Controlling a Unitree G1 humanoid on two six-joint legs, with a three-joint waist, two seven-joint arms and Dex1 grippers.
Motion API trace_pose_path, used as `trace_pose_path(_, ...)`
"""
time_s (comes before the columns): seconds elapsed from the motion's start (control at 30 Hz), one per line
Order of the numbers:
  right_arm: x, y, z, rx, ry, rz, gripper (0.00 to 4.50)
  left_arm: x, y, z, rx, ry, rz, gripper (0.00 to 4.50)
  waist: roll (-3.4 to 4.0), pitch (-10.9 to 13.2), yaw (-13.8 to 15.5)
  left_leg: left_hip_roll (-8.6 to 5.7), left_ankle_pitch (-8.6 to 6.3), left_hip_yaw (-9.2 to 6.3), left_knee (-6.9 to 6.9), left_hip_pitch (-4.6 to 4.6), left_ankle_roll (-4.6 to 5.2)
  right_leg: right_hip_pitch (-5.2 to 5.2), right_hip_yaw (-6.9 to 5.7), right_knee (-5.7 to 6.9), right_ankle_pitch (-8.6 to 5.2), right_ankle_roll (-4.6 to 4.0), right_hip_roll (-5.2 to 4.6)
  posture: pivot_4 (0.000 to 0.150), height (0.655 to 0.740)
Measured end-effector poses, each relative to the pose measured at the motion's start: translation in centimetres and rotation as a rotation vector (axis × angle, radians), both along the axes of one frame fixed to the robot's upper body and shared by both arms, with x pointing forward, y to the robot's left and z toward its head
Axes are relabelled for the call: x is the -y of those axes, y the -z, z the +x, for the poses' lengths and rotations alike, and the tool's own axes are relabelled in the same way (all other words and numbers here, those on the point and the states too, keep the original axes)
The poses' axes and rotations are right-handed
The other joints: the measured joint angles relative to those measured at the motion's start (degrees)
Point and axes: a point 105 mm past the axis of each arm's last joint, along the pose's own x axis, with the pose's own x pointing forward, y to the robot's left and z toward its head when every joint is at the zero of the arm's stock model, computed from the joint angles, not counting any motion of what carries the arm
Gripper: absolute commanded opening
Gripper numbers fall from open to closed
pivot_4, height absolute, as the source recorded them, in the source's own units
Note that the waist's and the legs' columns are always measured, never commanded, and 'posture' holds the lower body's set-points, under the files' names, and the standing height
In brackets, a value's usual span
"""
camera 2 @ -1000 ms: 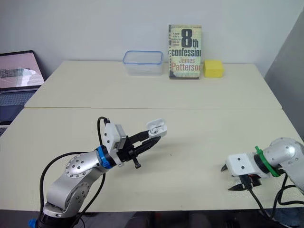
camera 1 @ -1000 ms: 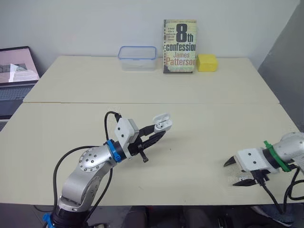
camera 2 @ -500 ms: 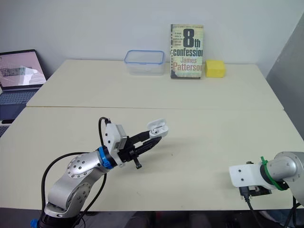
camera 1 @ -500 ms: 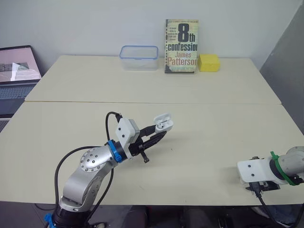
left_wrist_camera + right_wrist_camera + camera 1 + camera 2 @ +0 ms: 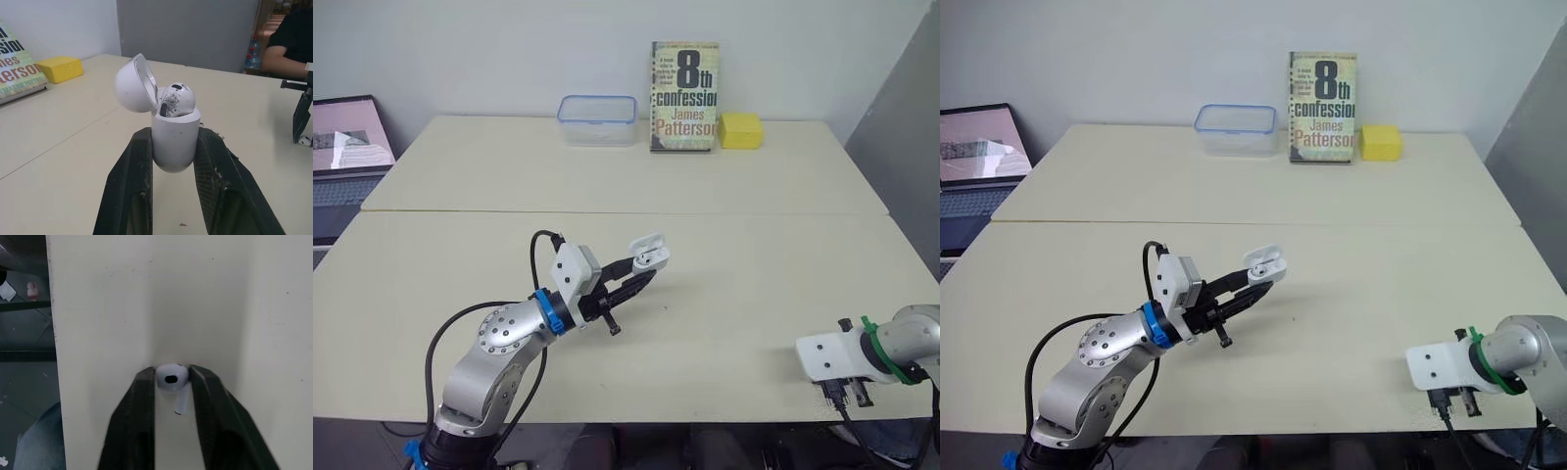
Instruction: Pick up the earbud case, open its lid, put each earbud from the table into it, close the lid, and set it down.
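The upright paperback book [image 5: 684,95] at the far edge of the desk [image 5: 783,186] reads "8th confession" and "James Patterson" on its cover.

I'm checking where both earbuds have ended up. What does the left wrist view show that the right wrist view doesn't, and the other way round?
Left wrist view: the left gripper clamps the earbud case, its lid open and one earbud seated inside. Behind are the book and the yellow sponge.
Right wrist view: the right gripper pinches the second earbud near the edge of the table, with the floor beyond.
Both share the cream table top.
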Motion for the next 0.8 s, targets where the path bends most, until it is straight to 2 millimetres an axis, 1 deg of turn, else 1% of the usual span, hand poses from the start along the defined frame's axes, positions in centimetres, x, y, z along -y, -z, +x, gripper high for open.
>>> trace_pose_path(0.17,-0.1,0.0,0.1,0.001,0.003,0.005,0.39,0.0,-0.1,0.0,0.004,0.001,0.000,0.80,0.00,0.00,0.01,0.00,0.00,0.00,0.00,0.00,0.00,0.00,0.00,0.00,0.00,-0.01,0.00,0.150,0.7400)
trace_pose_path(0.23,-0.7,-0.5,0.6,0.018,0.015,0.055,0.39,0.1,-0.3,0.1,0.010,0.003,-0.002,0.80,0.00,0.00,-0.02,0.00,0.00,0.02,0.00,0.00,0.00,-0.02,0.02,0.02,0.02,-0.03,0.00,0.150,0.7400)
trace_pose_path(0.27,-1.4,-1.0,1.0,0.031,0.021,0.102,0.39,0.1,-0.4,0.2,0.013,0.003,-0.004,0.80,0.01,0.00,-0.02,-0.01,0.00,0.01,-0.01,0.00,0.00,-0.02,0.01,0.02,0.02,-0.03,0.00,0.150,0.7400)
trace_pose_path(0.33,-2.7,-2.8,2.0,0.083,0.024,0.198,0.39,0.2,-0.5,0.4,0.017,0.003,-0.013,0.80,0.02,0.01,-0.03,-0.02,0.00,0.00,-0.01,-0.01,0.00,-0.02,0.00,0.02,0.06,-0.10,0.01,0.150,0.7400)
trace_pose_path(0.43,-5.4,-7.0,3.6,0.173,0.030,0.427,0.39,0.4,-0.5,0.8,0.008,-0.001,-0.031,0.80,-0.01,0.02,0.04,-0.05,0.00,-0.06,-0.02,-0.04,0.00,-0.01,-0.04,0.01,0.14,-0.24,0.01,0.150,0.7400)
trace_pose_path(0.47,-6.0,-7.7,3.8,0.186,0.027,0.472,0.39,0.4,-0.5,0.8,0.007,-0.001,-0.034,0.80,-0.03,0.03,0.05,-0.05,0.00,-0.07,0.01,-0.09,0.00,-0.03,-0.05,0.00,0.14,-0.25,0.02,0.150,0.7400)
trace_pose_path(0.63,-10.1,-12.3,4.4,0.233,0.047,0.899,0.39,0.7,-0.9,1.5,0.015,-0.004,-0.059,0.80,-0.05,0.04,0.12,-0.06,0.00,-0.19,0.02,-0.29,0.00,-0.16,-0.05,0.03,0.15,-0.26,0.00,0.150,0.7400)
trace_pose_path(0.7,-11.1,-13.8,4.7,0.274,0.051,1.008,0.39,0.9,-0.9,1.6,0.015,-0.004,-0.072,0.80,-0.04,0.04,0.11,-0.06,0.00,-0.18,0.03,-0.30,0.00,-0.18,-0.06,0.05,0.15,-0.26,0.00,0.150,0.7400)
trace_pose_path(0.73,-11.8,-14.8,4.9,0.308,0.060,1.099,0.39,1.1,-1.0,1.6,0.022,0.002,-0.078,0.80,-0.05,0.04,0.09,-0.07,0.00,-0.19,0.02,-0.29,0.00,-0.19,-0.05,0.06,0.16,-0.26,0.00,0.150,0.7400)
trace_pose_path(0.8,-13.1,-16.0,5.1,0.352,0.067,1.237,0.39,1.5,-1.4,1.6,0.035,0.010,-0.088,0.80,-0.04,0.03,0.06,-0.08,0.00,-0.19,0.01,-0.29,0.00,-0.21,-0.06,0.09,0.15,-0.26,0.01,0.150,0.7400)
